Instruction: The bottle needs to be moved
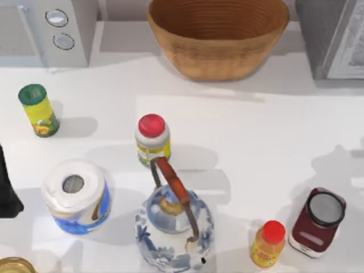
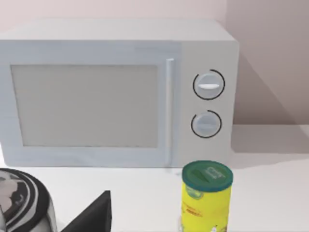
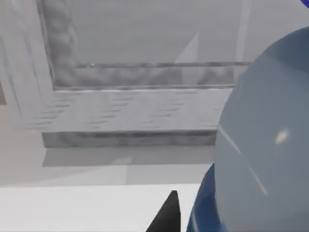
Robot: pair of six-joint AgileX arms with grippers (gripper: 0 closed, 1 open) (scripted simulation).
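Observation:
The bottle (image 3: 260, 145) is a clear-blue plastic body that looms close in the right wrist view, its blue label band low at the edge. My right gripper (image 3: 227, 217) is shut on the bottle, with one dark fingertip (image 3: 166, 215) pressed against its side and the other hidden behind it. The bottle hangs in front of a grey framed panel (image 3: 145, 72), above the white table (image 3: 72, 212). My left gripper (image 1: 7, 190) is parked at the table's left edge, open, with one dark finger (image 2: 94, 215) showing in its wrist view.
Standing on the table are a red-lidded white jar (image 1: 152, 138), a blue-and-white kettle (image 1: 173, 224), a paper roll (image 1: 75, 195), a green-capped yellow can (image 1: 38, 110), a small orange bottle (image 1: 267, 243) and a dark red jar (image 1: 317, 220). A wicker basket (image 1: 219, 34) and a microwave (image 1: 48, 28) stand at the back.

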